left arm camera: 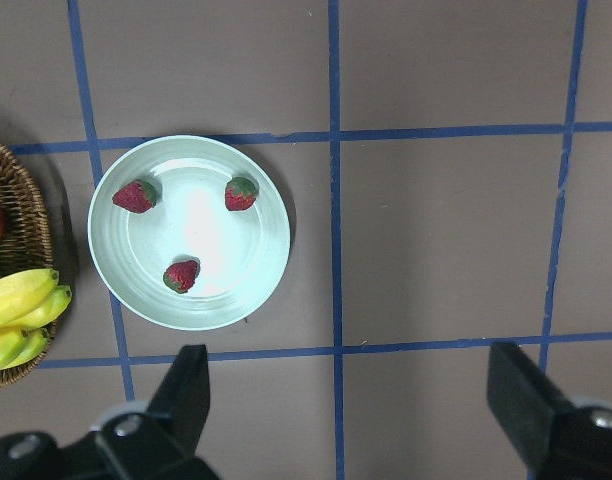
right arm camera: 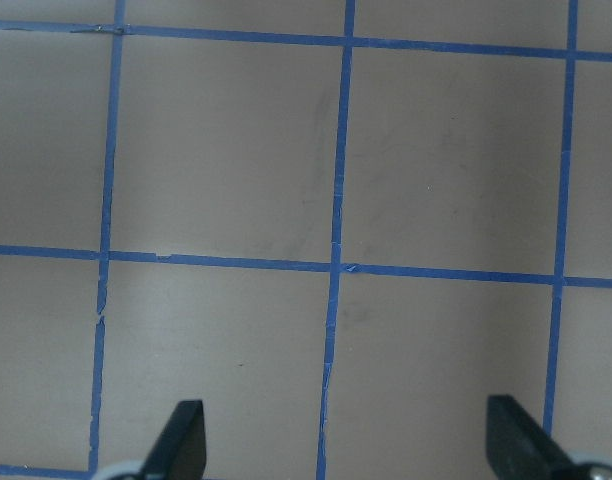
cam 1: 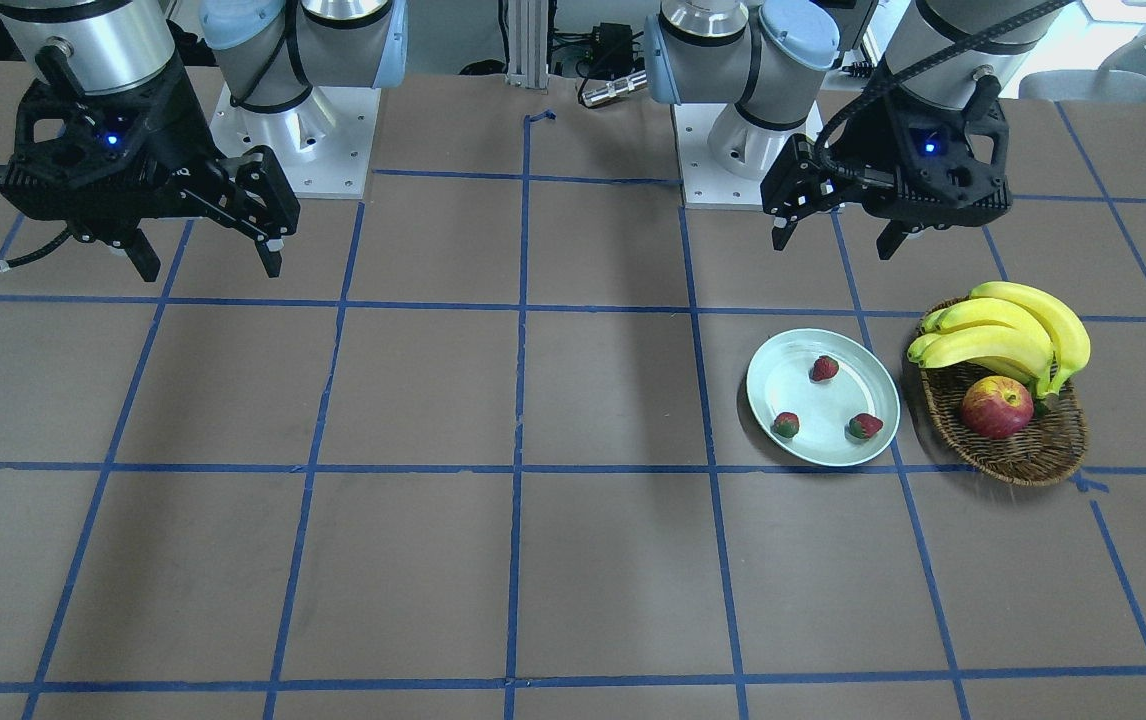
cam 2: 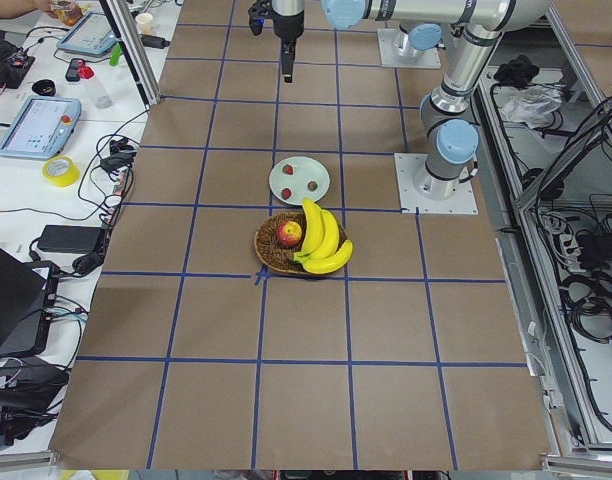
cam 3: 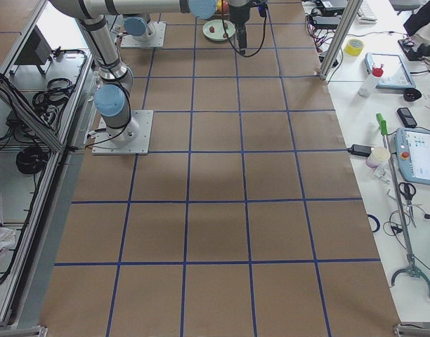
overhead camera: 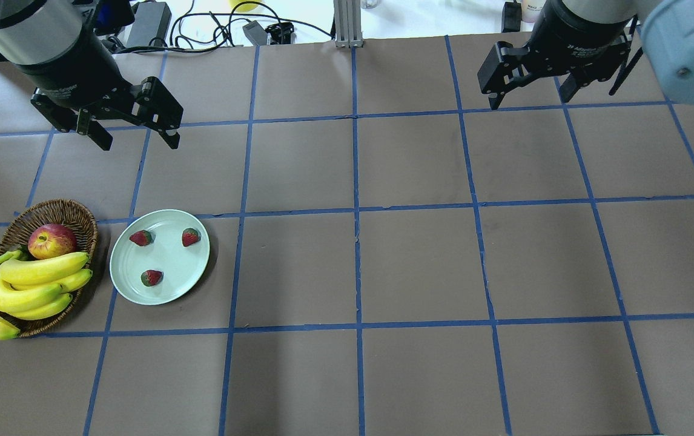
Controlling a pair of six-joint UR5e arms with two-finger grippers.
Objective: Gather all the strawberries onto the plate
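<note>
- Seen from the operators' side of the table (cam 1: 573, 580), the mint-green plate (cam 1: 818, 400) sits on the brown paper with all three berries on it, none touching another.
- The first strawberry (cam 1: 785, 425) lies at 8 o'clock on the plate, the second strawberry (cam 1: 865, 426) at 4 o'clock and the third strawberry (cam 1: 824, 368) at 12 o'clock.
- Just beside the plate at 3 o'clock, with a narrow gap between them, the wicker basket (cam 1: 1023, 465) holds an apple (cam 1: 996, 407) and a bunch of bananas (cam 1: 1008, 335) lying across its far rim.
- Farther back, at 12 o'clock from the plate, the left gripper (cam 1: 833, 245) hangs above the table, its fingers spread wide and empty.
- Well apart at 10 o'clock, the right gripper (cam 1: 211, 268) hangs at the same depth, its fingers likewise spread and empty.
</note>
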